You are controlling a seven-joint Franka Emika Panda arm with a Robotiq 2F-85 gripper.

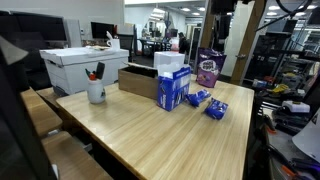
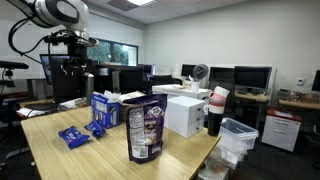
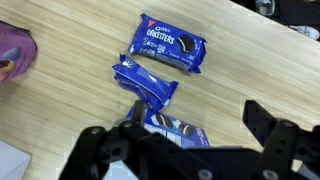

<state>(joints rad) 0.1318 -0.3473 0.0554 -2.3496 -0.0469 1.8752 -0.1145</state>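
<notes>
Two blue Oreo snack packets lie on the wooden table (image 1: 150, 130); in the wrist view one is at the top (image 3: 168, 45), one in the middle (image 3: 148, 82) and a blue carton partly under my left finger (image 3: 178, 128). They also show in both exterior views (image 1: 197, 98) (image 2: 72, 137). My gripper (image 3: 194, 108) is open and empty, well above the packets. It hangs high over the table's far end in an exterior view (image 1: 218, 30) and shows in the other too (image 2: 73, 48). A purple snack bag (image 1: 208, 70) (image 2: 146, 130) stands nearby and shows at the wrist view's left edge (image 3: 14, 55).
A blue carton (image 1: 172, 88) (image 2: 105, 108) stands beside the packets. A white mug with pens (image 1: 96, 92), a white box (image 1: 85, 68) (image 2: 185, 112) and a cardboard box (image 1: 140, 80) sit on the table. Desks, monitors and a bin (image 2: 238, 135) surround it.
</notes>
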